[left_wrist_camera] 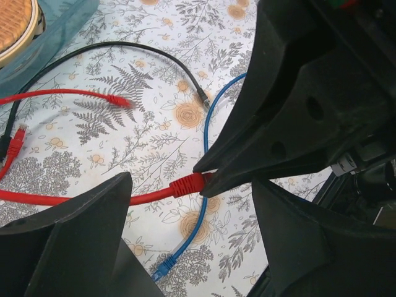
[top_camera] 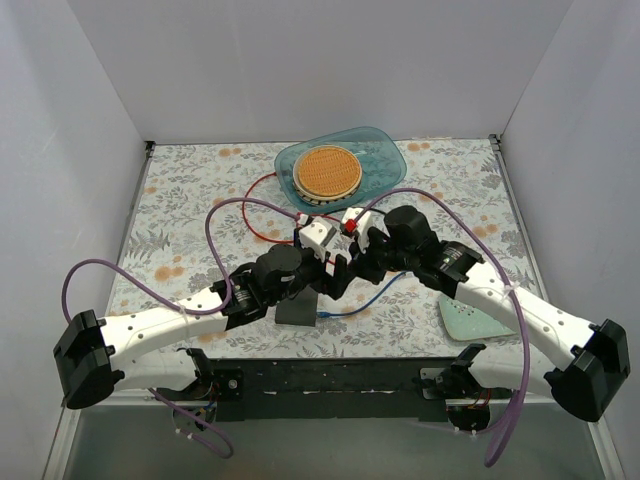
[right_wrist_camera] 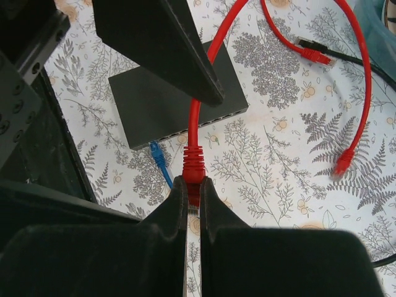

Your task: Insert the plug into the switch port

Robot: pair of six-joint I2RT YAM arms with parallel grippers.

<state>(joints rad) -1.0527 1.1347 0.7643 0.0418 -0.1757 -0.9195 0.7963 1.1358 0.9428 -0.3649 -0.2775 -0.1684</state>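
**A:** Anything legible on the gear?

**B:** Only a small white label (left_wrist_camera: 346, 164) tucked beside the black body of the right gripper (left_wrist_camera: 203, 179). Its print is too blurred to read.

**A:** How does the switch look?

**B:** The switch (right_wrist_camera: 167, 102) is a flat, matte black box with a plain top. A row of ports runs along the edge that faces the right wrist camera. It lies flat on the floral tabletop (top_camera: 180, 200) near the front edge, between the two arms.

**A:** And the plug?

**B:** The plug (right_wrist_camera: 193, 162) has a red boot on a red cable (right_wrist_camera: 192, 127). The right gripper is pinched tight on it, with the boot and cable sticking out past the fingertips. The plug is above the tabletop and apart from the switch.

**A:** The other arm?

**B:** The left gripper (left_wrist_camera: 190, 192) stands wide and holds nothing. In its wrist view the red cable passes beneath its spread fingers (left_wrist_camera: 80, 241).

**A:** What else is there?

**B:** A blue cable (right_wrist_camera: 158, 158) ends just beside the switch's port edge. Farther back, a teal tray (top_camera: 390, 150) carries a round woven mat (top_camera: 328, 172).
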